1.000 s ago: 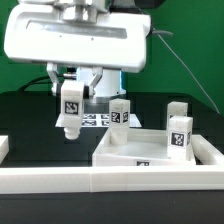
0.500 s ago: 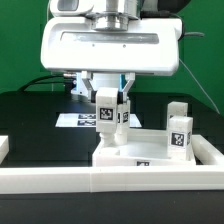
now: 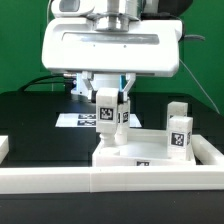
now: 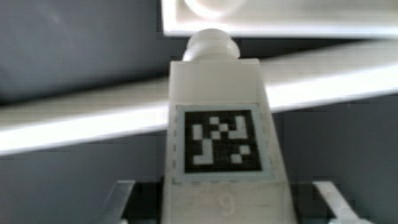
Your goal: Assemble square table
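My gripper [image 3: 108, 100] is shut on a white blocky leg [image 3: 106, 118] with a black-and-white tag and holds it upright over the near-left corner of the white square tabletop [image 3: 150, 152]. The leg's lower end is at or just above the slab; I cannot tell if they touch. In the wrist view the leg [image 4: 222, 120] fills the middle between my gripper [image 4: 228, 205] and its fingers [image 4: 134, 200], with its round peg end [image 4: 214, 45] pointing at the tabletop [image 4: 285, 15]. Another leg [image 3: 123, 114] stands just behind the held one. Two more legs [image 3: 179, 128] stand at the exterior view's right.
The marker board [image 3: 72, 120] lies on the black table behind the tabletop, at the exterior view's left. A long white rail [image 3: 60, 180] runs along the front edge, with a white block [image 3: 4, 148] at its left end.
One second ago the gripper held the leg further to the exterior view's left, over the black table. It moved right to the tabletop's corner and has stayed still for the last half second.
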`<state>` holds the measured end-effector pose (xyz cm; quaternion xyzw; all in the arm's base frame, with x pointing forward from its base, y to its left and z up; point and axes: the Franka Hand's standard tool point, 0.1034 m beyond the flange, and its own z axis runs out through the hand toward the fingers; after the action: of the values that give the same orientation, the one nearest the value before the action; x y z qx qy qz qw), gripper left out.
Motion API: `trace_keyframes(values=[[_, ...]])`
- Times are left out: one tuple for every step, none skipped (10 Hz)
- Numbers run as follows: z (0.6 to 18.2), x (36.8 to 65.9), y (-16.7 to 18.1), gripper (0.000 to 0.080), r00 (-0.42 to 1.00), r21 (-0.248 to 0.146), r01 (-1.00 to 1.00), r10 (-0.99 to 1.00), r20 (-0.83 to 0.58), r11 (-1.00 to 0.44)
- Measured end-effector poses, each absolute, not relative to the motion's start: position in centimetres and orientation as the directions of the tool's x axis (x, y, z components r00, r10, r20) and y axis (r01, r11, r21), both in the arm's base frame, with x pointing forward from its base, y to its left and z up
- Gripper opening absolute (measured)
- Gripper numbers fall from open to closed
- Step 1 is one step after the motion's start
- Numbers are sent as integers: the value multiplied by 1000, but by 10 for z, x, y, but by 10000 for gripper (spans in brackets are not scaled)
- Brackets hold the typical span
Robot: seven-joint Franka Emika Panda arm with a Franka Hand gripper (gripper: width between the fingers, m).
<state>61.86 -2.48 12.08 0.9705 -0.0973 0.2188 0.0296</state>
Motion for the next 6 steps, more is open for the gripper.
trace_keyframes(values=[[118,615,-22,290,887,16,-197,-171,429,-980],[119,615,-19,290,887,15,-193,-167,430,-981],[119,615,-17,290,888,16,-187,-162,429,-982],[119,615,-17,290,886,19,-185,-159,436,-983],[118,612,-18,290,879,23,-185,-155,452,-982],[117,611,-18,290,880,24,-185,-155,449,-982]])
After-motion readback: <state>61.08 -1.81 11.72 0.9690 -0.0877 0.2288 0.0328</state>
